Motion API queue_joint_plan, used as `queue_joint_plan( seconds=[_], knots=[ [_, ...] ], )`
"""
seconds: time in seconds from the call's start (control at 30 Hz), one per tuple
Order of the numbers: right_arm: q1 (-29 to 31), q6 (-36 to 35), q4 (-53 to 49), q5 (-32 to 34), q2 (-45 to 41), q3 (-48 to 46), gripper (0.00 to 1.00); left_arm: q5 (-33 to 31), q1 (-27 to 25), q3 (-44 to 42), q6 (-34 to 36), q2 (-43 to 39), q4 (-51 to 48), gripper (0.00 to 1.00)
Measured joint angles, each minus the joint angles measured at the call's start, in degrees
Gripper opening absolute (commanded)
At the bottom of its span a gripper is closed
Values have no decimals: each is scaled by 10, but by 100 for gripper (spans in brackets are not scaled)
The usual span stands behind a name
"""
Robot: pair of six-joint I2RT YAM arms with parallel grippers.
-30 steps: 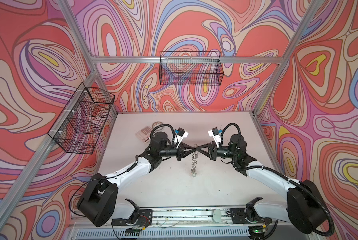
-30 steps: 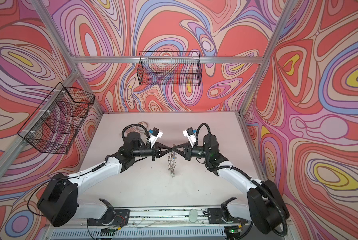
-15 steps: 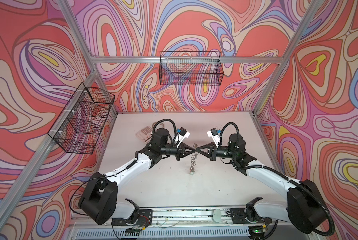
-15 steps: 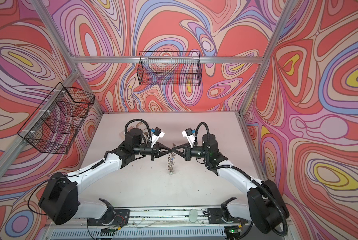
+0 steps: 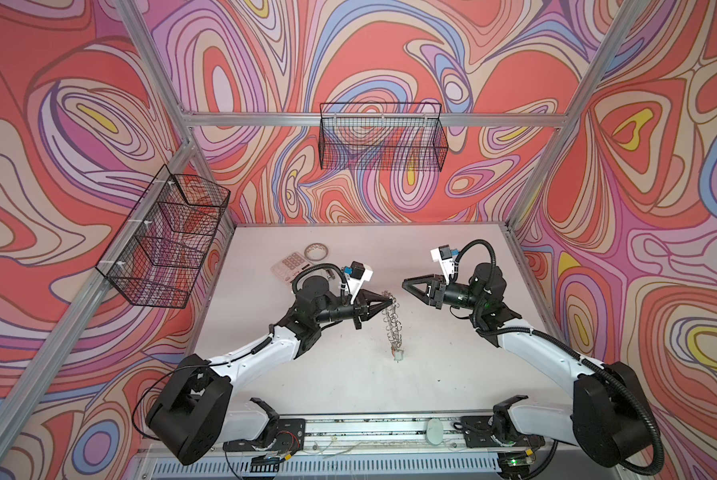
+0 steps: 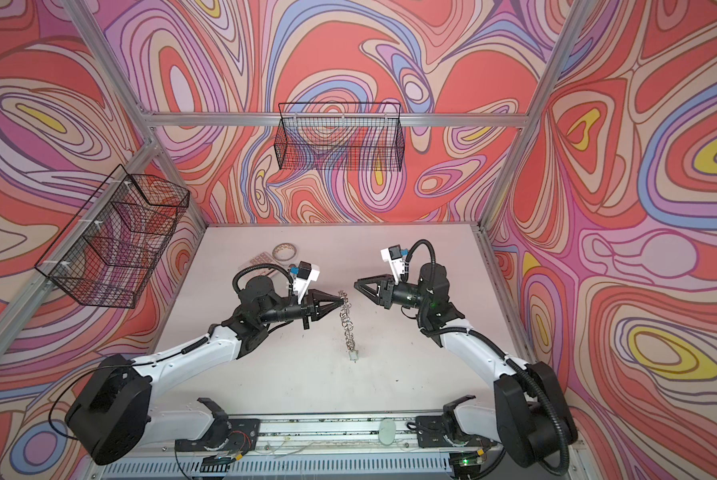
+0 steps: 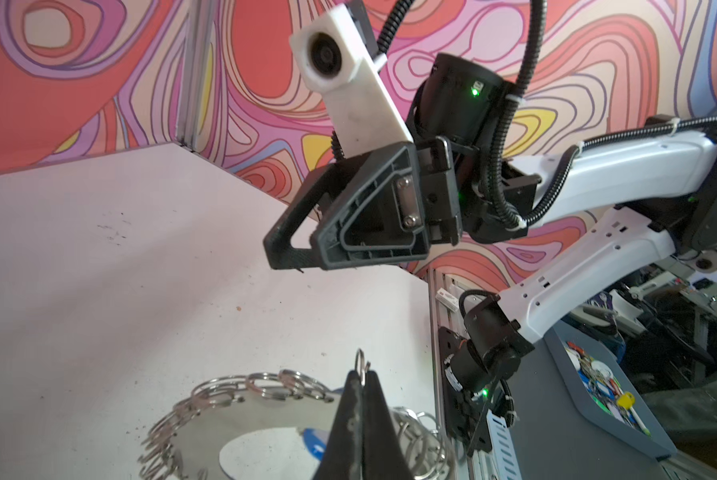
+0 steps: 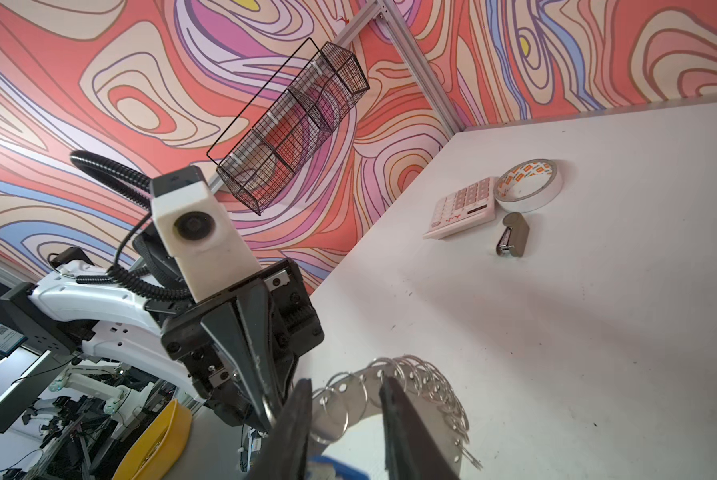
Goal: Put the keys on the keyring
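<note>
Left wrist view: we see our left fingers pressed together, pinching a wire loop of the keyring; our right fingers stand spread, clear of it.

shiny metal keyring, matt table (scuffed)

silvery keyring, red-pink swirled walls

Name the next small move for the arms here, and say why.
Probably the right gripper should move back in and close on the keyring beside the left fingers. The left gripper alone is shut on one wire loop, so the ring dangles edge-on. The right gripper stands open, empty and apart from it, so nothing else steadies the ring.
</note>
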Motion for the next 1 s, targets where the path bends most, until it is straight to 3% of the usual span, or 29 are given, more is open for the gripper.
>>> queue_joint_plan(
  seconds=[0.17,0.33,1.0],
  knots=[
    [14,11,17,-10,0,-7,38,-32,0,-17,-48,26,115,0],
    [30,11,21,-15,0,-7,37,-47,-1,-21,-78,44,176,0],
    [61,21,45,-13,15,-5,27,-50,-9,-30,-92,46,205,0]
  ],
)
